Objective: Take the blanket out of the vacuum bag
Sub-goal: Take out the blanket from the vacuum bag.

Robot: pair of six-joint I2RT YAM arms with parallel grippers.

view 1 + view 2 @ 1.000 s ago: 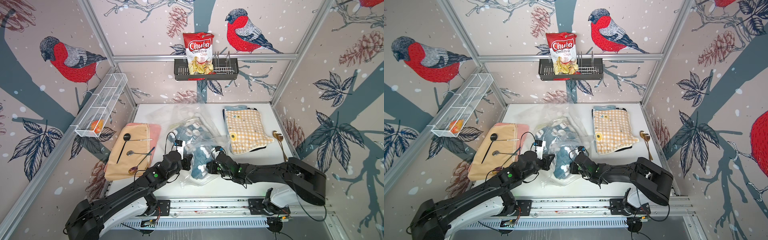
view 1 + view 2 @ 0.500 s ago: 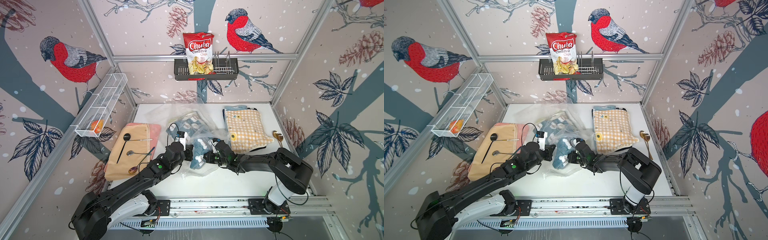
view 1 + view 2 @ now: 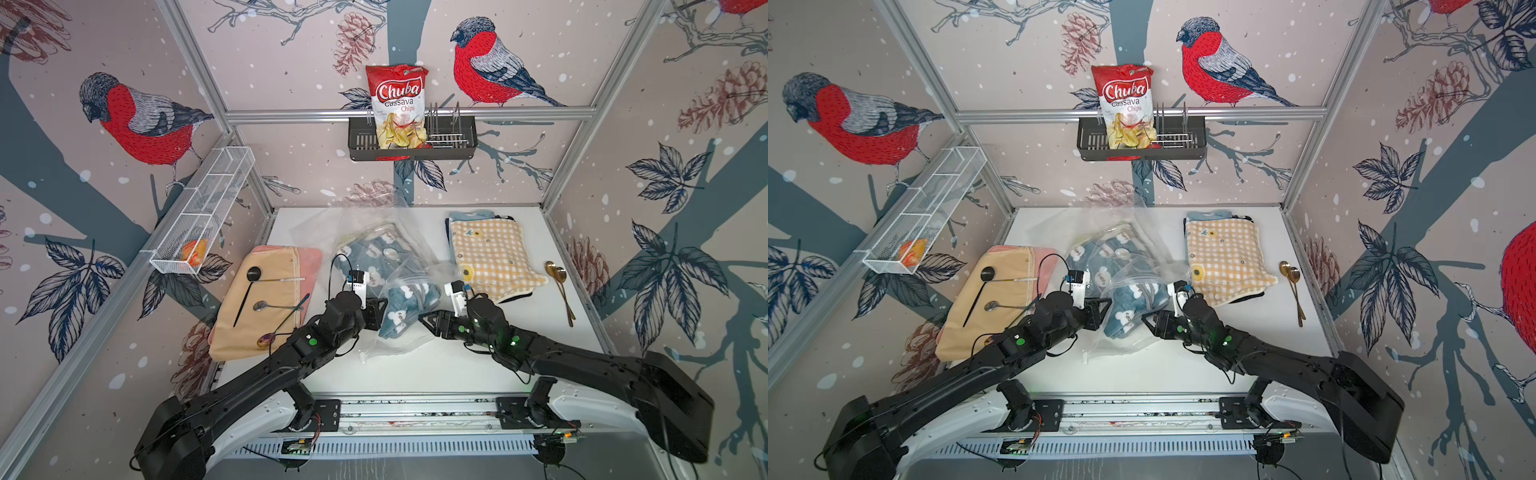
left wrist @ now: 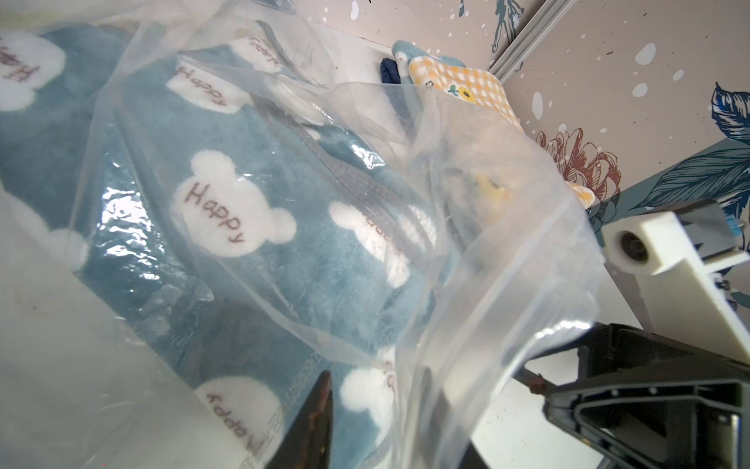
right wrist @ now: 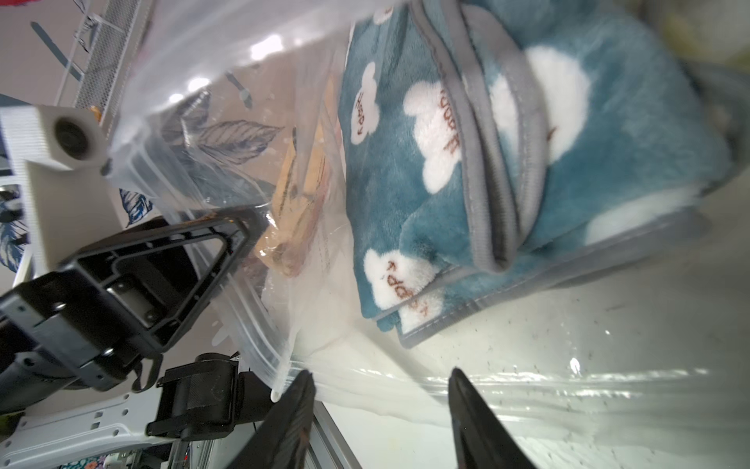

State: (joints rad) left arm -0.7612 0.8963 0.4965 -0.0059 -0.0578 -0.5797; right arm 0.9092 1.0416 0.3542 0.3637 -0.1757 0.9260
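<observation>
One crinkly clear vacuum bag [image 3: 399,266] lies mid-tabletop, and we see the plush blue blanket [image 3: 405,305] with white bear-shaped patches poking from its mouth toward the front edge. We find the left gripper [image 3: 376,313] and right gripper [image 3: 430,322] flanking that fleece, both with jaws parted, gripping nothing; glossy film drapes between them.
</observation>
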